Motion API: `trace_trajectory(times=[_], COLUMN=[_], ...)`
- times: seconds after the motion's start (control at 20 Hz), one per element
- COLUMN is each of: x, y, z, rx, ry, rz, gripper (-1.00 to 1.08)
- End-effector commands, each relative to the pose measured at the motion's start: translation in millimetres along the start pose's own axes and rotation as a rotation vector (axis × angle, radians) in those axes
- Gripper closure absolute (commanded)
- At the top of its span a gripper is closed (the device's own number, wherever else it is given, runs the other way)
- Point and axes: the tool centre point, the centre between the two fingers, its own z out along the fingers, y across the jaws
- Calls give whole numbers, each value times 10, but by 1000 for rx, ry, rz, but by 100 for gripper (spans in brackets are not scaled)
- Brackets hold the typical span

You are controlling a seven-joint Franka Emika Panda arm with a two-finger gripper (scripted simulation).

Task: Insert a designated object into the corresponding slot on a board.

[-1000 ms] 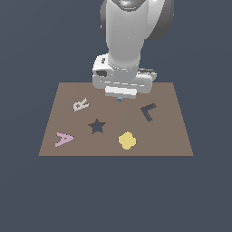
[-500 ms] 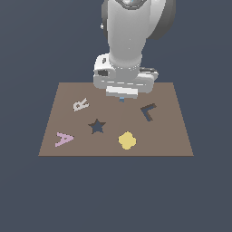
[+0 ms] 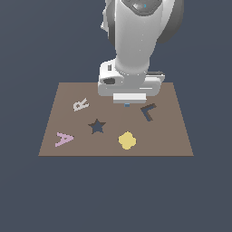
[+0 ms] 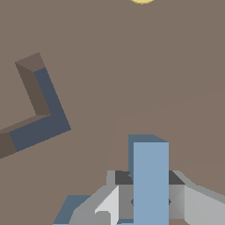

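The brown board (image 3: 63, 95) lies flat. The light-blue L-like piece (image 4: 150, 180) is held in my gripper (image 4: 149, 193), whose fingers are shut on it; in the exterior view only a small blue bit (image 3: 127, 105) shows under the hand (image 3: 129, 86). The dark navy L-shaped slot (image 3: 148, 111) lies on the board just to the exterior view's right of the gripper, and also shows in the wrist view (image 4: 39, 114). The piece hangs a little above the board, apart from the slot.
On the board are a white R (image 3: 80, 105), a pink A (image 3: 64, 138), a dark star-shaped recess (image 3: 96, 126) and a yellow rounded piece (image 3: 127, 140), whose edge shows in the wrist view (image 4: 141, 1).
The hand with the blue piece has moved slightly toward the slot; a small bit of the piece still shows beneath it in the exterior view. Nothing on the board has moved.
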Motion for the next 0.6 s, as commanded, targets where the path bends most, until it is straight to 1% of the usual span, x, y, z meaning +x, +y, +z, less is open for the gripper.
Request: trace_trajectory(times=[0.0,0.3,0.55], x=[111,389,521], y=[-92,-389,-587], z=[-12,-37,-51], rx=[0,0,-1], ry=[1,2,2], rz=[-61,-235,-336], gripper=[108,108,108])
